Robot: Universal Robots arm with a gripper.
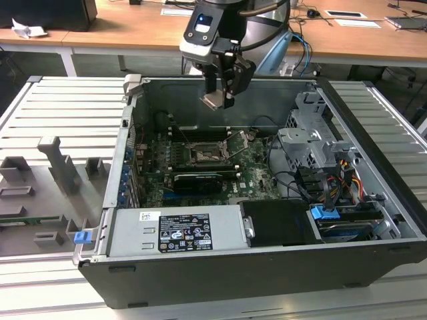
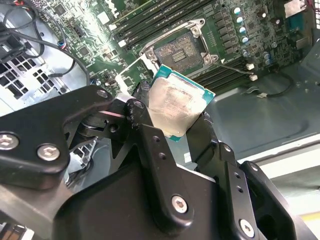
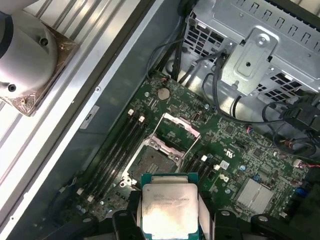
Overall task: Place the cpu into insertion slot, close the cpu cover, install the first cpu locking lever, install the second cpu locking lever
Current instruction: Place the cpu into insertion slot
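Gripping the cpu (image 2: 177,102) by two opposite edges, my gripper (image 1: 220,99) hangs above the open case (image 1: 220,283) — the insertion slot (image 3: 152,162) lies below and well apart, not quite under the chip. Its cpu cover (image 3: 178,131) stands raised beside it; memory slots (image 3: 117,145) flank it, cables (image 3: 220,85) lie off toward the drive cage (image 3: 260,50).

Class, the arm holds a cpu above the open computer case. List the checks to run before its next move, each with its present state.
1. The cpu is gripped between the fingers: ok.
2. The cover stands raised off the slot: ok.
3. The slot is empty: ok.
4. The cpu's edges line up with the slot: cannot tell.
5. The cables lie away from the slot: ok.
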